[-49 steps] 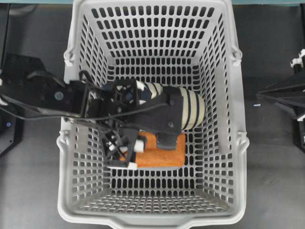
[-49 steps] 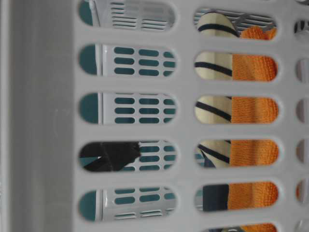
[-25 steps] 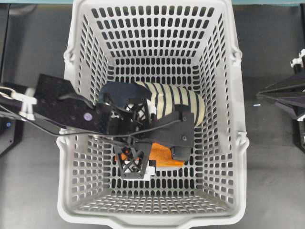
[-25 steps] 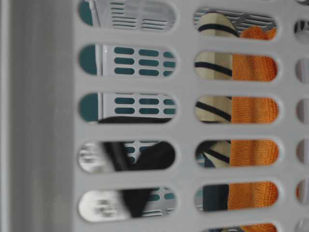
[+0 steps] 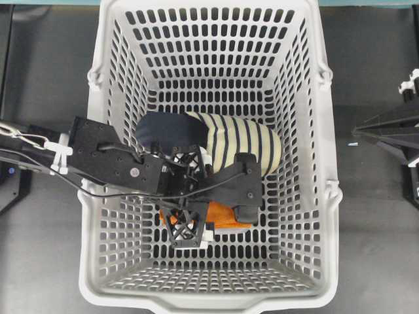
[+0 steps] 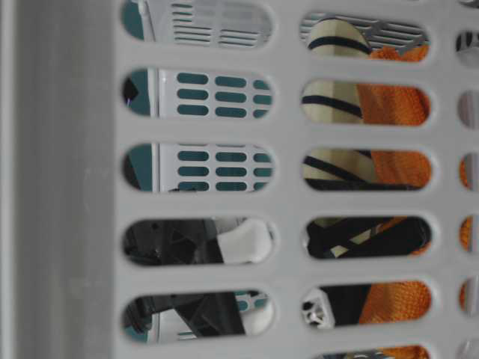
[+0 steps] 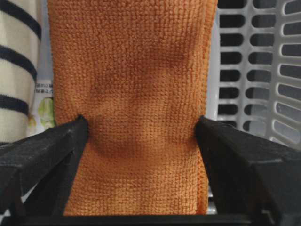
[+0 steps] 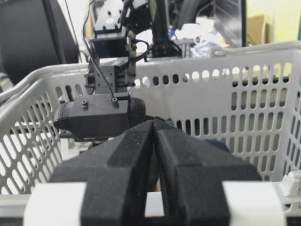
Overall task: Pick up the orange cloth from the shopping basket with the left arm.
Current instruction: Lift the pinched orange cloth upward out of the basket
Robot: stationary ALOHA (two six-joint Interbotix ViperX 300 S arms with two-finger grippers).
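Note:
The orange cloth [image 5: 226, 216] lies on a flat pale package in the grey shopping basket [image 5: 196, 302], beside the striped slipper [image 5: 242, 140]. My left gripper [image 5: 193, 222] reaches down into the basket over the cloth. In the left wrist view its jaws [image 7: 141, 122] stand wide apart, both tips pressed onto the cloth [image 7: 141, 61] near its long edges, and the fabric between them is dented. The arm hides most of the cloth from above. My right gripper [image 8: 155, 125] is shut and empty outside the basket [image 5: 366, 131].
The slipper [image 7: 16, 70] lies right against the cloth's left edge in the left wrist view. The slotted basket wall [image 7: 254, 70] is close on the other side. Through the wall slots [image 6: 67, 179] the cloth [image 6: 397, 164] and slipper [image 6: 329, 101] show.
My left gripper swung from lying across the slipper to pointing down and dropped onto the cloth. The cloth now looks slightly dented. The right arm has not moved.

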